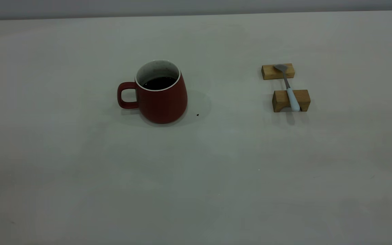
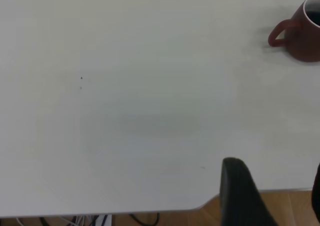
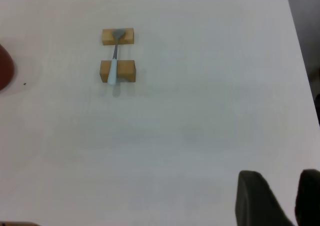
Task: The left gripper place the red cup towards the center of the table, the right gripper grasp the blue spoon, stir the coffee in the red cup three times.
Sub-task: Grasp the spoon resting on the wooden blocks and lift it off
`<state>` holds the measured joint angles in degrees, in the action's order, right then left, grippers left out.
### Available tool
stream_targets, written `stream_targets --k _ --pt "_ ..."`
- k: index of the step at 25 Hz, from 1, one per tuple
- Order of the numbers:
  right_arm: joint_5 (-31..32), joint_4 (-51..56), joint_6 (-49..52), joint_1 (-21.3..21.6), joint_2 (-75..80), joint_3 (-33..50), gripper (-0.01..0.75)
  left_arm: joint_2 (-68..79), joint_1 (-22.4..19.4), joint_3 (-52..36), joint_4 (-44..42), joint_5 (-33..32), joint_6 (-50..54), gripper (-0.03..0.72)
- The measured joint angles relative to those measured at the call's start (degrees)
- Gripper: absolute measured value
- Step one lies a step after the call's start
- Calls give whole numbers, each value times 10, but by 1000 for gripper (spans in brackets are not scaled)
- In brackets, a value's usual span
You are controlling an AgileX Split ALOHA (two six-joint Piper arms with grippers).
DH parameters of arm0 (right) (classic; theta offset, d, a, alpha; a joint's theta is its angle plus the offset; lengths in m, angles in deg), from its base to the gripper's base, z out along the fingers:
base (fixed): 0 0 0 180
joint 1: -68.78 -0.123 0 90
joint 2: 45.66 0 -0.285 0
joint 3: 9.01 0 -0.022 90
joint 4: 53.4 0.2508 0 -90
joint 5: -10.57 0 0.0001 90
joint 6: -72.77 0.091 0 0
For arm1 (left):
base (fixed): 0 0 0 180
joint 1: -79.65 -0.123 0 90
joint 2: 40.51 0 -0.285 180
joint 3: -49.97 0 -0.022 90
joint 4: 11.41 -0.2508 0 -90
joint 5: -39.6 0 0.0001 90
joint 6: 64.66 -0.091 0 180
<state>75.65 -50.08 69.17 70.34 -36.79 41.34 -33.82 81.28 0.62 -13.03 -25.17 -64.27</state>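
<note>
Nearest us stands the red cup (image 1: 162,95) with coffee (image 1: 159,82), left of the blue spoon (image 1: 290,89), which lies untouched across two wooden blocks (image 1: 284,100). We judge nothing begun; both grippers' fingers are apart.

Dark red cup (image 1: 163,102) (white speckled inside), pale blue spoon (image 1: 290,90), tan wooden blocks (image 1: 278,71).

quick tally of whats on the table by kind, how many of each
red cup with coffee: 1
blue spoon: 1
wooden blocks, the far one under the spoon's bowl, the near one under its handle: 2
Total: 4 things on the table
</note>
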Motion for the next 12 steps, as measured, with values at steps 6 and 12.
stream_targets --k 6,12 --pt "0 0 0 0 0 0 237 0 0 0 0 0 0 424" --pt "0 4 1 0 0 0 237 0 0 0 0 0 0 424"
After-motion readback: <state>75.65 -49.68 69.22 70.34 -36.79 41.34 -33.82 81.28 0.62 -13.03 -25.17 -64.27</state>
